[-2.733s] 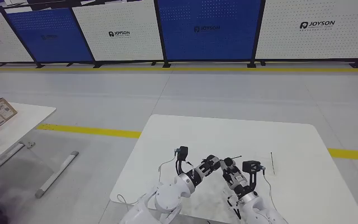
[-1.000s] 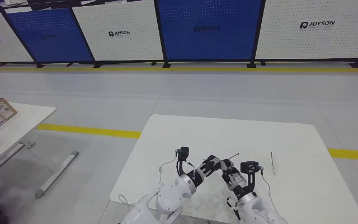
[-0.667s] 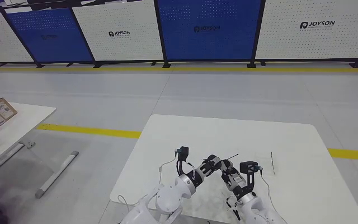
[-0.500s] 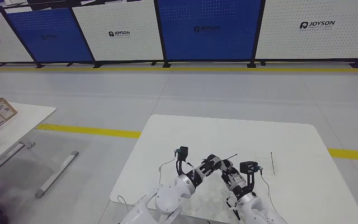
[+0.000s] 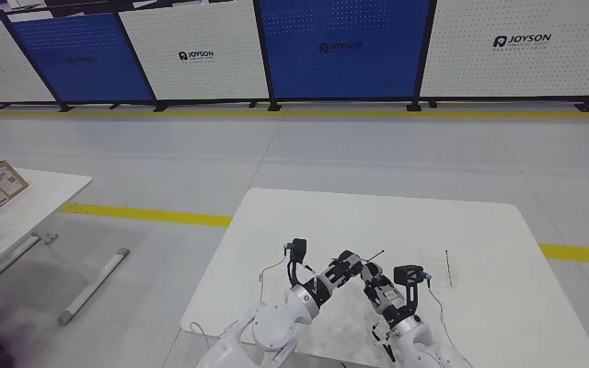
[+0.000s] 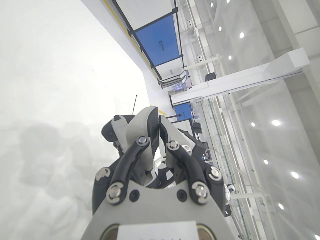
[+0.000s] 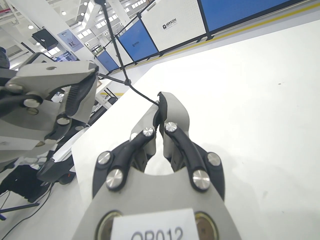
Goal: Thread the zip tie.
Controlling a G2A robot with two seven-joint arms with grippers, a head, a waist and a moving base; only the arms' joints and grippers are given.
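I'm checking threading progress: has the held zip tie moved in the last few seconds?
Yes. The zip tie shifted slightly left in the top view, away from the spare tie lying on the table.

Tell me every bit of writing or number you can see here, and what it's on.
White wall panel: dark logo with one brand word, legible, not read out.
Blue wall panel: same logo, faint.
Right label, on the right gripper: letters and digits, cut by the frame edge.
Left label, on the left gripper: print cut off, unreadable.
Hall poster: too small to read.
On the zip tie and table: none.
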